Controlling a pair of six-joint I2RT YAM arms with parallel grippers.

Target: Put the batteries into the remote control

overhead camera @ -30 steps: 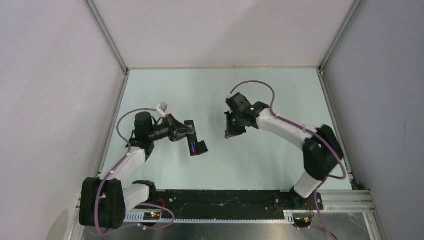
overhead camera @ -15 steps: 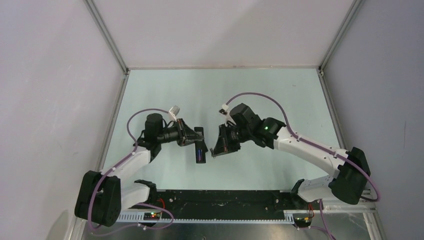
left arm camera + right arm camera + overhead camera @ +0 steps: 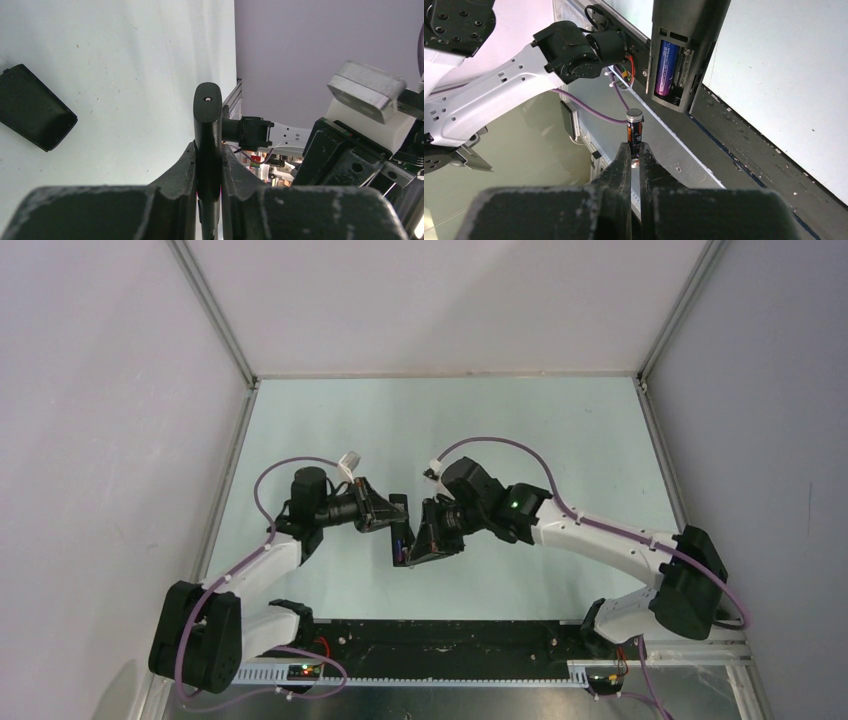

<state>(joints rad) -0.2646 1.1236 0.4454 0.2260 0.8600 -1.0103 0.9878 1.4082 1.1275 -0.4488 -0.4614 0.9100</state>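
My left gripper (image 3: 207, 148) is shut on the remote control (image 3: 207, 115), a slim black bar seen edge-on and held above the table. From the right wrist, the remote control (image 3: 686, 30) shows its open battery recess with the blue-purple battery (image 3: 666, 67) seated in one slot. My right gripper (image 3: 634, 146) is shut on the dark battery (image 3: 634, 126), its pale metallic end pointing up, a short way below that recess. From above, the left gripper (image 3: 392, 521) and the right gripper (image 3: 413, 551) meet at the remote control (image 3: 398, 504) mid-table.
A loose black cover plate (image 3: 32, 115) lies on the pale table (image 3: 500, 420), left of the remote in the left wrist view. A black strip (image 3: 450, 635) runs along the near edge between the arm bases. Grey walls and metal frame rails (image 3: 215, 315) enclose the table.
The right arm has swung left and nearer with the dark battery, up to the remote. The left gripper has shifted slightly right and turned the remote more upright.
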